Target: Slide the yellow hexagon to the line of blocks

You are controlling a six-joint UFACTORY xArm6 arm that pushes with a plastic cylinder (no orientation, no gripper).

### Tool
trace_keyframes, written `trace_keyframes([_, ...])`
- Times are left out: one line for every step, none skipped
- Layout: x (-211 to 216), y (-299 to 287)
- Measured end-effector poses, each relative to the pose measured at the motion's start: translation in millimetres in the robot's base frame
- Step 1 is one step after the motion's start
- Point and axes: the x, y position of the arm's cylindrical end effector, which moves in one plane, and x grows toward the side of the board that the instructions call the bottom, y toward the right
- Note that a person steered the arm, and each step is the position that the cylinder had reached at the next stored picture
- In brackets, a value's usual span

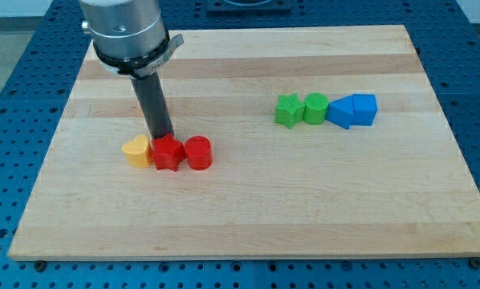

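Nearest the camera sit three blocks in a row toward the board's left edge: a yellow block, looking more heart-shaped than hexagonal, a red star and a red cylinder, all touching. My tip stands just behind the red star; no gripper on this rod. Over toward the right edge lie a green star, green cylinder and two blue blocks. Yellow already touches the red pair, but it is a heart, not the hexagon to slide.

My tip down, rod upright
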Motion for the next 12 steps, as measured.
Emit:
trace_keyframes([-5,0])
trace_keyframes([-18,0])
trace_keyframes([-28,0])
trace_keyframes([-32,1])
trace_keyframes([-49,15])
trace_keyframes([-75,21])
trace_keyframes([-93,1])
trace_keyframes([-95,-25])
trace_keyframes([-95,-34])
trace_keyframes([-94,-34])
trace_keyframes([-87,-34])
trace_keyframes([-77,-34])
